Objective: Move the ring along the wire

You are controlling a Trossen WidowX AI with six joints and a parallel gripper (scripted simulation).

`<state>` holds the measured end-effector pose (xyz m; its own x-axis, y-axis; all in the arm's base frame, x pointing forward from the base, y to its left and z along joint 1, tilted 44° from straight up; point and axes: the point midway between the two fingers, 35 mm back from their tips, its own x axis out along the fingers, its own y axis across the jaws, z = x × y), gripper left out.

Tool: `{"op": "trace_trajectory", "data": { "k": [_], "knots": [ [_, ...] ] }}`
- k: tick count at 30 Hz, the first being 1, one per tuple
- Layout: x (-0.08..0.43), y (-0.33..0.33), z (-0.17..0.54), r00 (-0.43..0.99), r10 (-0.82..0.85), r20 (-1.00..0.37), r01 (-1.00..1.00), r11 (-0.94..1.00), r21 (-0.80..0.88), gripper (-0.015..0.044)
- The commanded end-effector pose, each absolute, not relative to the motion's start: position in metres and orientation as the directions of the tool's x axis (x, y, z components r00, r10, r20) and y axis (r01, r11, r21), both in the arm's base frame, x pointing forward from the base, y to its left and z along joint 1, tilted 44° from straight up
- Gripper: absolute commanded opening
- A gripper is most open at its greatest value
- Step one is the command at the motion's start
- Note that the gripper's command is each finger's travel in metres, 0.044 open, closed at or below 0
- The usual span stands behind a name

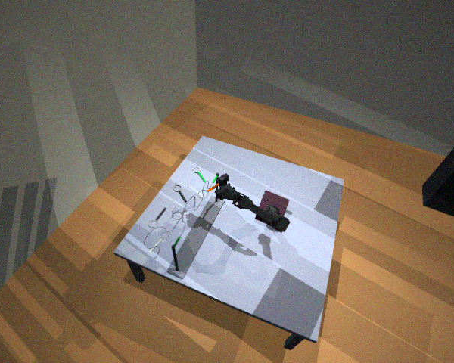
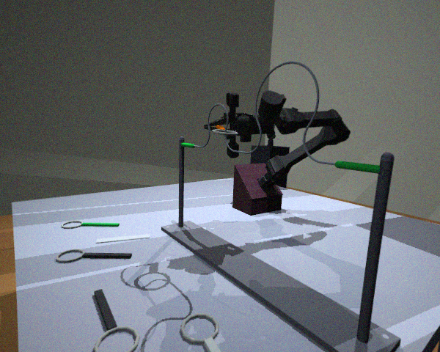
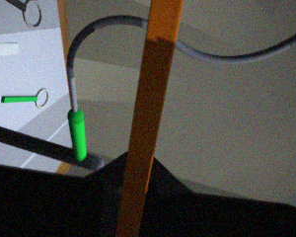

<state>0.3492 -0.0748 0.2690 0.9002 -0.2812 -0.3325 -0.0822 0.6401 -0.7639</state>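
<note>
My gripper (image 2: 209, 126) (image 3: 138, 156) is shut on the orange handle (image 1: 213, 187) (image 2: 220, 127) (image 3: 155, 84). The pale ring (image 2: 233, 133) lies nearly level around the thin grey wire (image 2: 292, 61), on the stretch between the small hump and the dip. Whether ring and wire touch is too small to tell. The green part (image 1: 214, 178) (image 2: 188, 144) (image 3: 77, 135) by the far post (image 2: 181, 182) is close to the gripper. The other green part (image 1: 176, 240) (image 2: 356, 166) joins the near post (image 1: 175, 258) (image 2: 373, 246). The ring is out of the wrist view.
The wire's tall loop rises between the dip and the near post. The posts stand on a grey base plate (image 2: 273, 280). A loose green-handled ring (image 1: 200, 176) (image 2: 100, 224), a black-handled ring (image 2: 106, 255) and other loose pieces lie on the table. A maroon block (image 1: 273, 199) (image 2: 242, 193) is beside the arm's base.
</note>
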Motion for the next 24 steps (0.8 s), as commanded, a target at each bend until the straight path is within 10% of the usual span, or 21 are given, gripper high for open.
{"op": "trace_trajectory", "data": {
  "k": [1, 24],
  "knots": [
    [0.3491, -0.079, 0.2783, 0.902, -0.297, -0.314, -0.067, 0.622, -0.78, -0.015],
    [0.3486, -0.0829, 0.2871, 0.902, -0.292, -0.318, -0.068, 0.632, -0.772, -0.015]
  ]
}}
